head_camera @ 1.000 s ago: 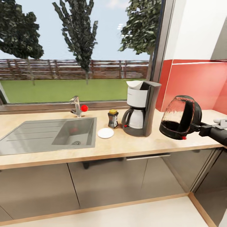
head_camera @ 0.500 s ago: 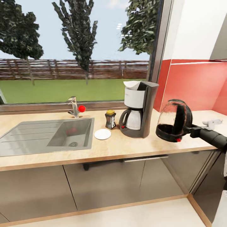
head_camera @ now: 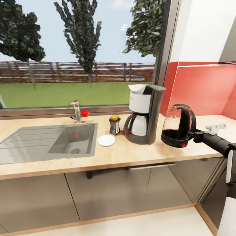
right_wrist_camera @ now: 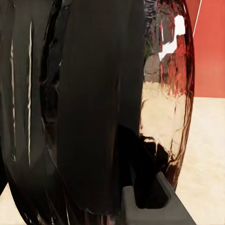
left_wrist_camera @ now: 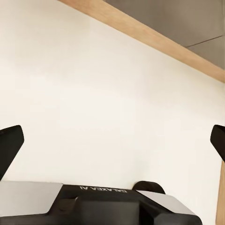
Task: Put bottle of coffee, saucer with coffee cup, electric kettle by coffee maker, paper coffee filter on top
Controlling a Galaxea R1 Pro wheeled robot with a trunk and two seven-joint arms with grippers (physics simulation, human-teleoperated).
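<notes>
The right gripper [head_camera: 196, 135] is clamped on the black handle of the rounded clear-glass electric kettle [head_camera: 177, 126], which is held upright above the light-wood kitchen countertop [head_camera: 137, 154] at three o'clock of the boxy black-and-white coffee maker [head_camera: 145, 113]. The left gripper's [left_wrist_camera: 112, 140] fingers are spread apart above the pale floor [left_wrist_camera: 112, 93].

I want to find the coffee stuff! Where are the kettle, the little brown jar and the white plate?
electric kettle [head_camera: 173, 126], head view, on its glass belly.
bottle of coffee [head_camera: 114, 126], head view, on its pale label.
saucer [head_camera: 106, 140], head view, on the middle of the plate.
</notes>
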